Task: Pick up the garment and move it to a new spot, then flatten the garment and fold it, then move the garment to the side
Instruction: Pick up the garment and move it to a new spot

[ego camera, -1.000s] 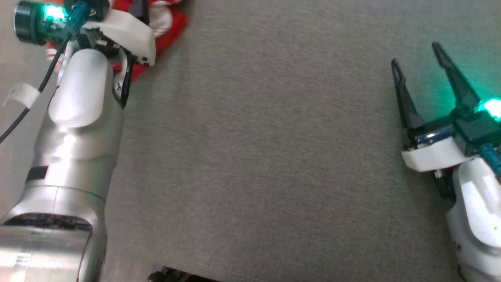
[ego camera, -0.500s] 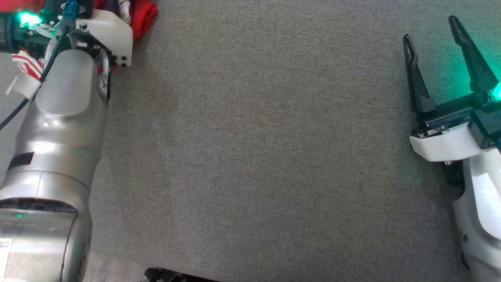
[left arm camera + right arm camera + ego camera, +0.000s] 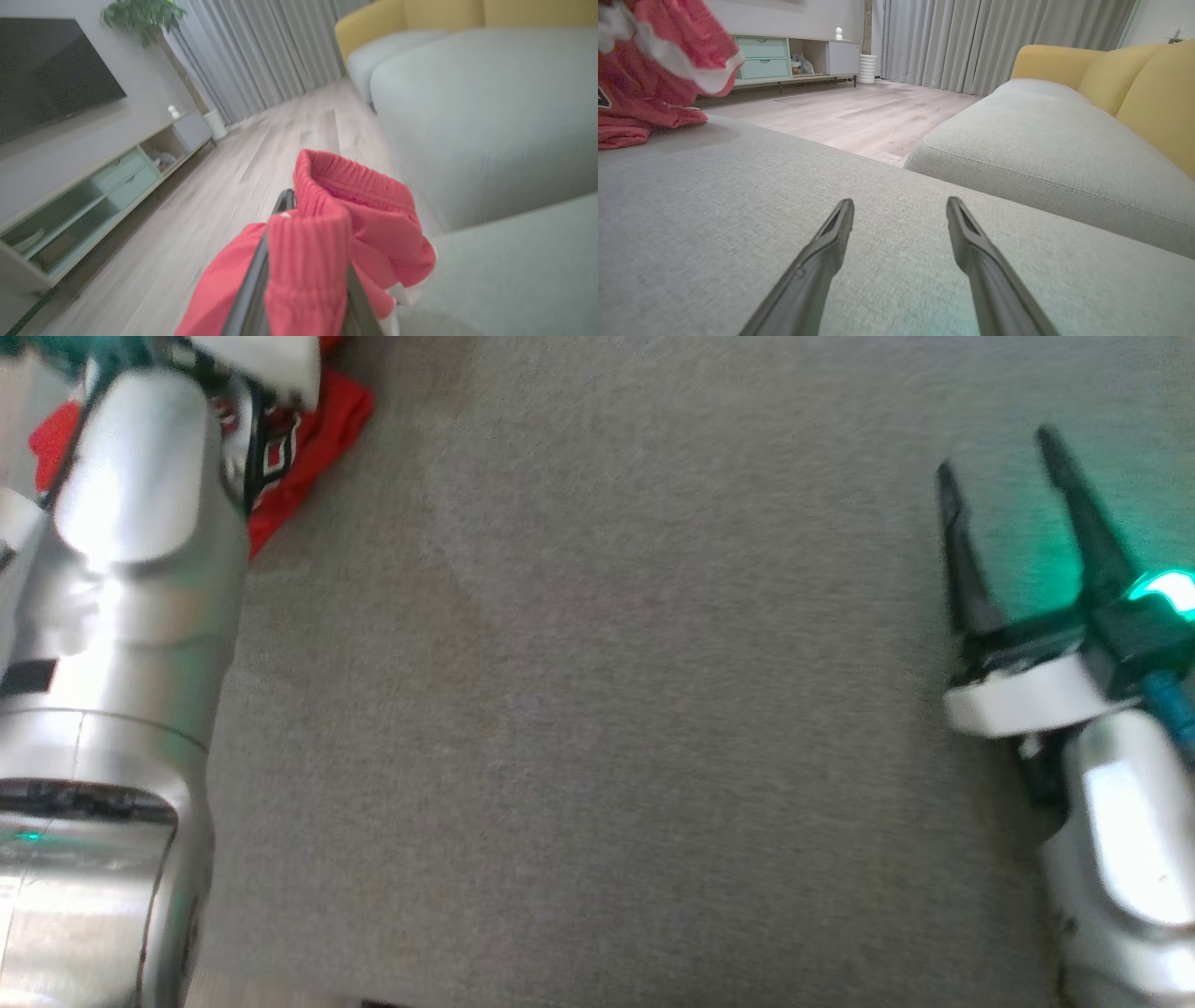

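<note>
Red garment [image 3: 313, 443] peeks from behind the left forearm [image 3: 140, 541] over grey upholstery [image 3: 597, 709]; right hand [image 3: 997, 453] stands open.

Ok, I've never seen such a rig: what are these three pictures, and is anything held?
This is a two-armed robot at a grey sofa seat. The top-down picture comes from its head camera: the silver left arm on one side, the right tool on the other, open and empty. The other two come from wrist cameras looking along each tool's two dark fingers. In the left wrist picture, the left tool is pinched on the ribbed edge of a red garment with white trim. The right wrist picture shows that garment partly resting on the seat.
</note>
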You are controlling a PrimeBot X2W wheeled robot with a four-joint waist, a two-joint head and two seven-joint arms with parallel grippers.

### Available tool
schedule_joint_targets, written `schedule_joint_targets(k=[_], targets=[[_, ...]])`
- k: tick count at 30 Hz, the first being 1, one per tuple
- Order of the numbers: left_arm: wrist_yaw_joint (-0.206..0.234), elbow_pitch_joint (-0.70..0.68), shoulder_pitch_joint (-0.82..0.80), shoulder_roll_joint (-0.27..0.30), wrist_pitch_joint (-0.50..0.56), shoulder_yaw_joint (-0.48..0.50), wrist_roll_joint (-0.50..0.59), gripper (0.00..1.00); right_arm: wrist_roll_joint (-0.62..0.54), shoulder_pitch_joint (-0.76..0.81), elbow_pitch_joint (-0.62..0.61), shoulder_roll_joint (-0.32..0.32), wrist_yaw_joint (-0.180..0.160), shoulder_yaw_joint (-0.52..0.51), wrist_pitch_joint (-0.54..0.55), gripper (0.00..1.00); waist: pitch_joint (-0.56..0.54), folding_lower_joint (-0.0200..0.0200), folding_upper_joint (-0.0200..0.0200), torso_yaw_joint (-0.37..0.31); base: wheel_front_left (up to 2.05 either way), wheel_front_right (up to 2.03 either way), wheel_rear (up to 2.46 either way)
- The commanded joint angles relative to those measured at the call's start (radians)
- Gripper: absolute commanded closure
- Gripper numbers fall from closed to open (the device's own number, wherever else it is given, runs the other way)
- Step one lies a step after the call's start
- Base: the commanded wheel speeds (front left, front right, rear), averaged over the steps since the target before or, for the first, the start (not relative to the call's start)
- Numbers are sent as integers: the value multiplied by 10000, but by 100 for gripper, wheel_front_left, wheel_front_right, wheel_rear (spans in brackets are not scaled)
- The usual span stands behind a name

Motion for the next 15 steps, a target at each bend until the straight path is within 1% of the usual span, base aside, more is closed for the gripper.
schedule_joint_targets(k=[1,4,7,8,12,15], targets=[[-134,-824,-506,484,-114,25,-69,100,122,417,-122,276,67,237,16,0,-834,-3,1,-704,0,0,0],[-533,-1814,-401,377,-118,-229,-81,100,280,518,-70,675,67,258,16,0,-1594,-3,1,-1421,0,0,0],[-994,-2524,-293,270,-104,-410,-258,100,493,698,-10,1011,67,244,16,0,-2355,-3,1,-2304,0,0,0],[-994,-2524,-293,270,-104,-410,-258,100,493,698,-10,1011,67,244,16,0,-2355,-3,1,-2304,0,0,0],[-1373,-3380,-217,182,276,-612,-608,100,728,1055,104,1303,67,174,16,0,-3241,-3,1,-3623,0,0,0],[-1528,-3966,-82,-1,603,-784,-1021,100,931,1310,99,1386,67,172,16,0,-3650,-3,1,-4558,0,0,0]])
